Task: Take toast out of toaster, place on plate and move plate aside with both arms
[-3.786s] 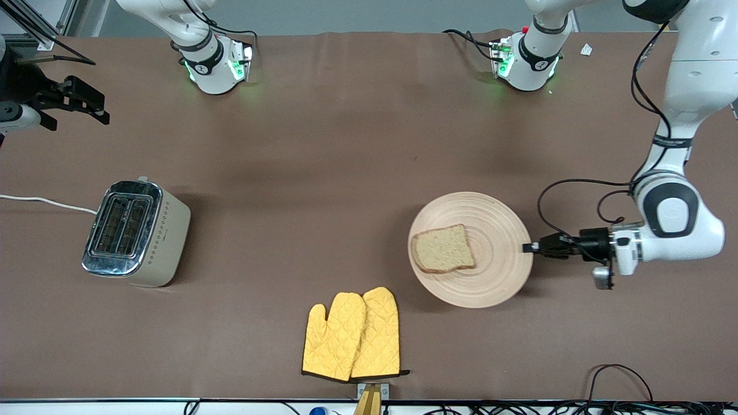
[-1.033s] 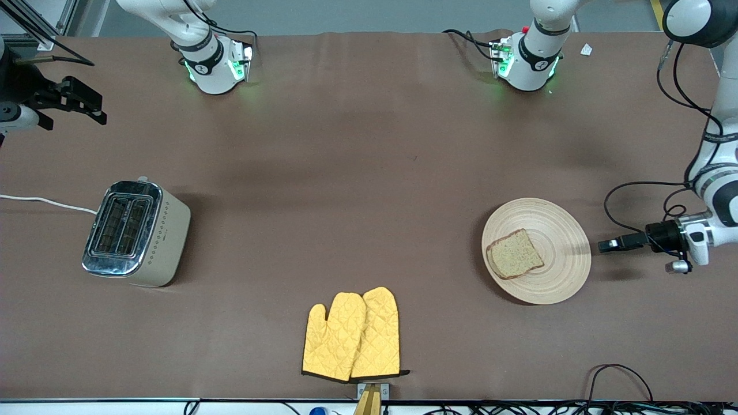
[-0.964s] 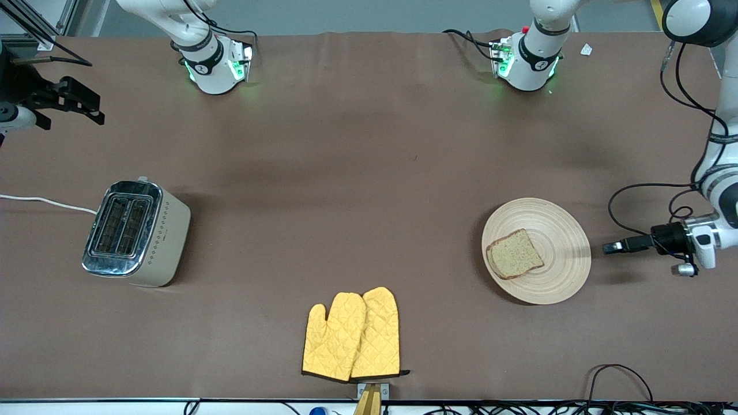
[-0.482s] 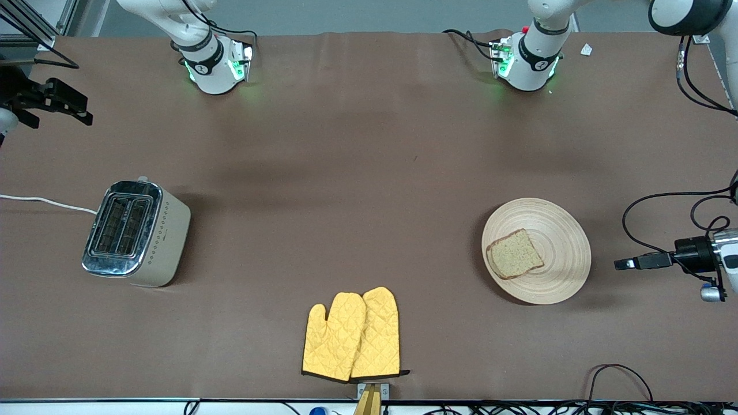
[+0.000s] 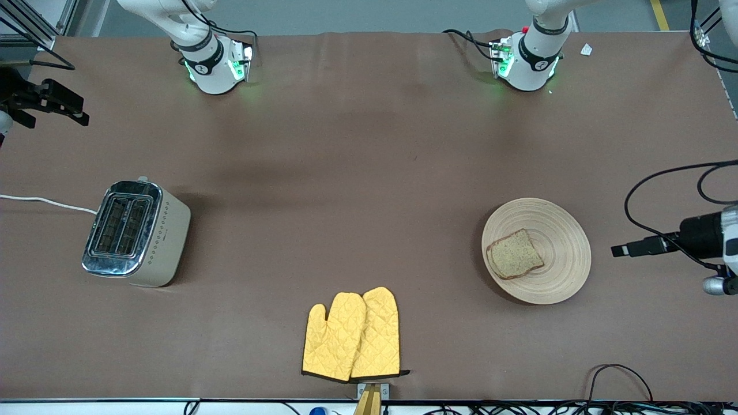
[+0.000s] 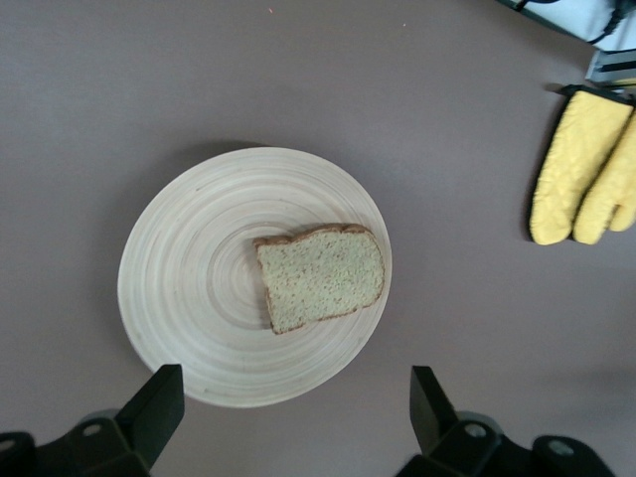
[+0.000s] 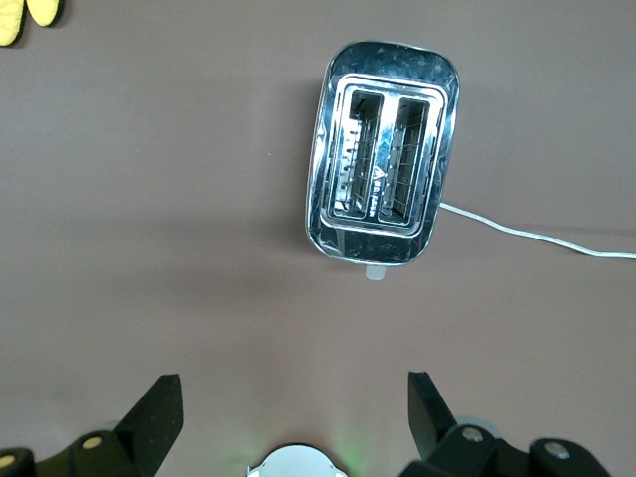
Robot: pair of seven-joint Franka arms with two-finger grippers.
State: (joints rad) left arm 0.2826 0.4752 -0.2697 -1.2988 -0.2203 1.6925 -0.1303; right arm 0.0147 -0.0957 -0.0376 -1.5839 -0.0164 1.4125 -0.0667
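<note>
The pale wood plate [image 5: 556,248] lies on the table toward the left arm's end, with the toast [image 5: 515,261] flat on the part of it toward the mitts. Both also show in the left wrist view, the plate [image 6: 189,288] and the toast [image 6: 320,276]. My left gripper [image 5: 618,251] is open and empty, in the air over bare table beside the plate's rim; it also shows in the left wrist view [image 6: 295,383]. My right gripper [image 5: 75,110] is open and empty, over the table's edge at the right arm's end; in the right wrist view [image 7: 291,393] it looks down on the toaster.
A silver and cream toaster [image 5: 135,233] with empty slots stands toward the right arm's end, its white cord [image 5: 40,202] running off the table. It also shows in the right wrist view [image 7: 383,209]. Two yellow oven mitts [image 5: 351,334] lie near the front edge.
The plate with the toast was dragged toward the left arm's end, then let go. In the last second the left gripper drew back from the rim. The right gripper drifted slightly outward.
</note>
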